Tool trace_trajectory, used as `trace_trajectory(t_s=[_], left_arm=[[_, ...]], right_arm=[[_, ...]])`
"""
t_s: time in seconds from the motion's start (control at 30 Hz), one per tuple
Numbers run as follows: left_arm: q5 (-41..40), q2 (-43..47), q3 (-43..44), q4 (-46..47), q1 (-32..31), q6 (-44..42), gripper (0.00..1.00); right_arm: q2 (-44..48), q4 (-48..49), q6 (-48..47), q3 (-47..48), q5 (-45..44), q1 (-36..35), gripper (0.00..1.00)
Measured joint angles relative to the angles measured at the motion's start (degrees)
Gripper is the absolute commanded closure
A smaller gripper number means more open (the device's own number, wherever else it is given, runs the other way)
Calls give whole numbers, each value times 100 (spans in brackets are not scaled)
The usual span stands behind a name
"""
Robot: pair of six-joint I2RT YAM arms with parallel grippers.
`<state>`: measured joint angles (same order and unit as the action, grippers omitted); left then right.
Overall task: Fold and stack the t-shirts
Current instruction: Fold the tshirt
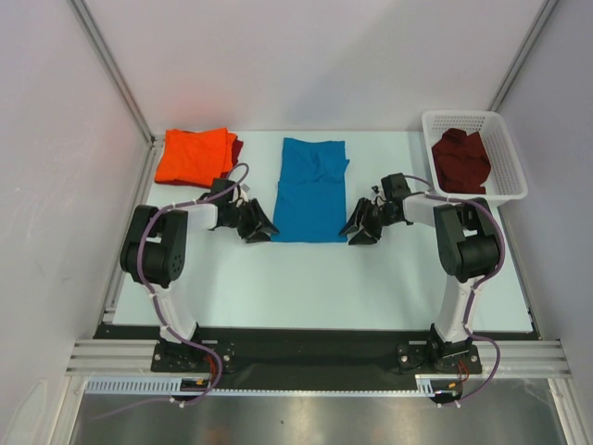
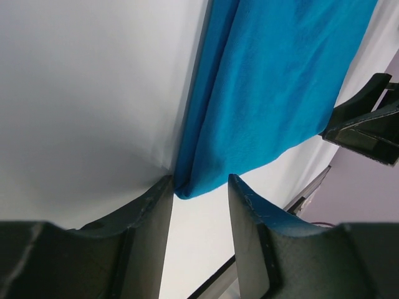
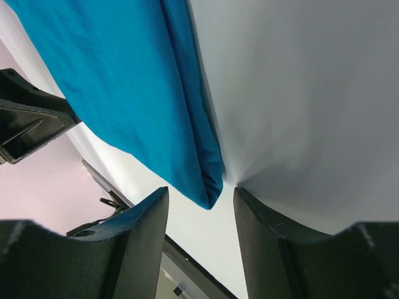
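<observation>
Progress: orange shirt (image 1: 193,155) folded, table's far-left corner | blue shirt (image 1: 311,188) part-folded, mid-table | left gripper (image 1: 262,232), right gripper (image 1: 357,232) agape astride its near corners | maroon shirt (image 1: 460,159) unfolded in basket (image 1: 505,148).

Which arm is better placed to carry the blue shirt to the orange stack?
Probably the left: the left gripper straddles the near corner of the blue shirt on the side where the orange stack lies.

You see a blue t-shirt (image 1: 311,190) of soft, matt cloth, a smooth white table (image 1: 324,278), a white plastic basket (image 1: 510,159), and matt black, slightly rough fingers (image 2: 148,213).
</observation>
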<state>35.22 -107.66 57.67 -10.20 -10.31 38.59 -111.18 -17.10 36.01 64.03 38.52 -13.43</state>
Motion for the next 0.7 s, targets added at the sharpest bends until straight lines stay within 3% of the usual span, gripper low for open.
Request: trace_trajectory(t_s=[0.17, 0.3, 0.47, 0.7], left_arm=[[-13, -15, 0, -4, 2, -24, 60], [17, -98, 0, 7, 11, -79, 74], [48, -149, 0, 0, 22, -157, 83], [85, -175, 0, 9, 22, -173, 100]], right_arm=[[-4, -13, 13, 33, -85, -11, 48], [-4, -22, 44, 39, -142, -17, 48], [-4, -28, 48, 39, -157, -20, 49], [-79, 33, 160, 39, -157, -33, 60]])
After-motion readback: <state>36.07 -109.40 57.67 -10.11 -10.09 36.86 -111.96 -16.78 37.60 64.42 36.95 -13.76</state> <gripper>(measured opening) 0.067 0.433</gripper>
